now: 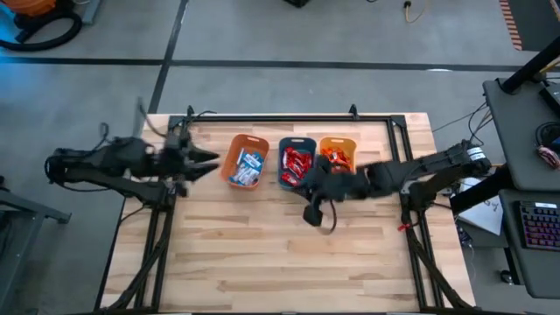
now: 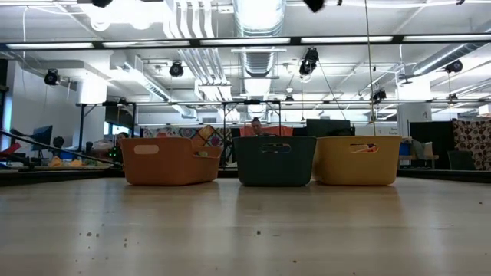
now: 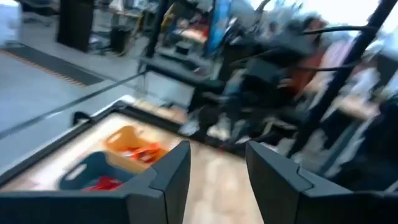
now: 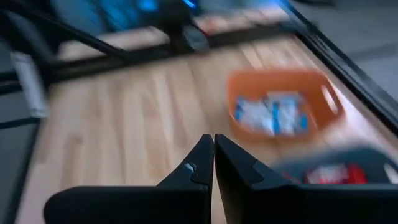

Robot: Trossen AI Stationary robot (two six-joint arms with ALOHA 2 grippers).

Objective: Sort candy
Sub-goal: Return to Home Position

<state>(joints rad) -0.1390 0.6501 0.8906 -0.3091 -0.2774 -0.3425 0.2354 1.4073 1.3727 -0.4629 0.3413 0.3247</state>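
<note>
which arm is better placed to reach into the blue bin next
Right. The right arm ends just beside the blue bin, jaws shut. The left arm, jaws open, is on the far side of the orange bin, which stands between.

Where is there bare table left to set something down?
Crowded: the far strip, with orange bin, teal bin and yellow bin in a row, left gripper beside the orange, right gripper by the teal. Bare: the table's whole near half, before them.
</note>
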